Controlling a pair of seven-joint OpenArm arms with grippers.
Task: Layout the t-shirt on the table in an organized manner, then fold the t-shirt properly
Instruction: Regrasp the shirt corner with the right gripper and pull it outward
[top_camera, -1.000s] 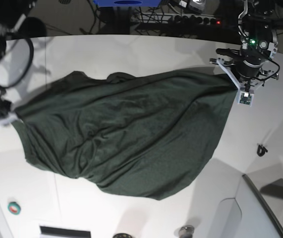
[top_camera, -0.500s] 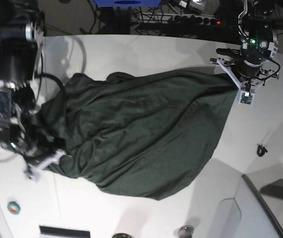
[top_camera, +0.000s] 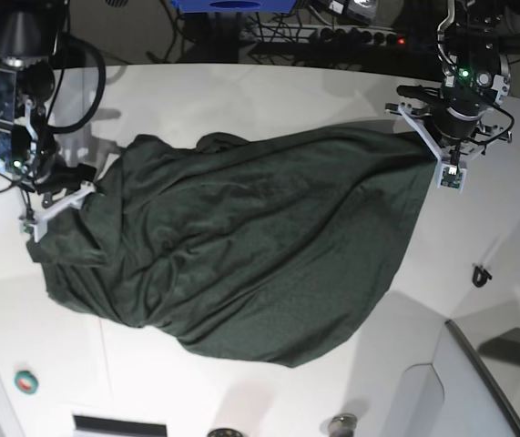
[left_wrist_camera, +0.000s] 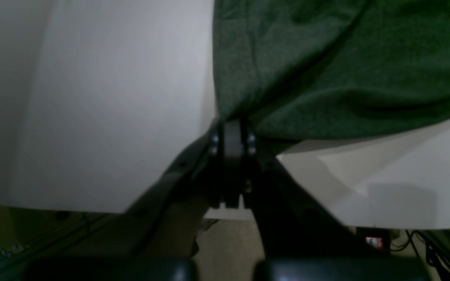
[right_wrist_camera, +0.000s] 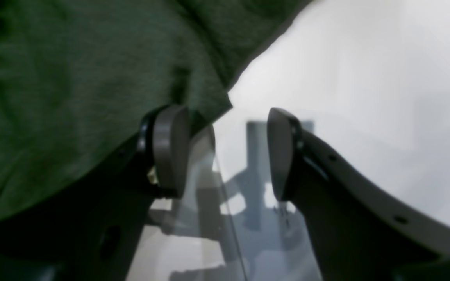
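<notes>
table (top_camera: 269, 100): white, curved edge | on it: dark green t-shirt (top_camera: 241, 255), wrinkled, spread across middle

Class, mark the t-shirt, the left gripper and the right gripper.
t-shirt (top_camera: 241, 246), base view, middle of the cloth.
left gripper (left_wrist_camera: 231, 128), left wrist view, fingers shut on the hem.
right gripper (right_wrist_camera: 225, 152), right wrist view, gap between open fingers.

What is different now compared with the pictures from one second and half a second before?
The right gripper, on the base view's left, swept down along the t-shirt's left edge, then came back up; it is now open beside the cloth, holding nothing. That left edge bunched inward and has partly spread again. The left gripper stayed shut on the shirt's right corner, and the rest of the shirt lies on the table as before.
</notes>
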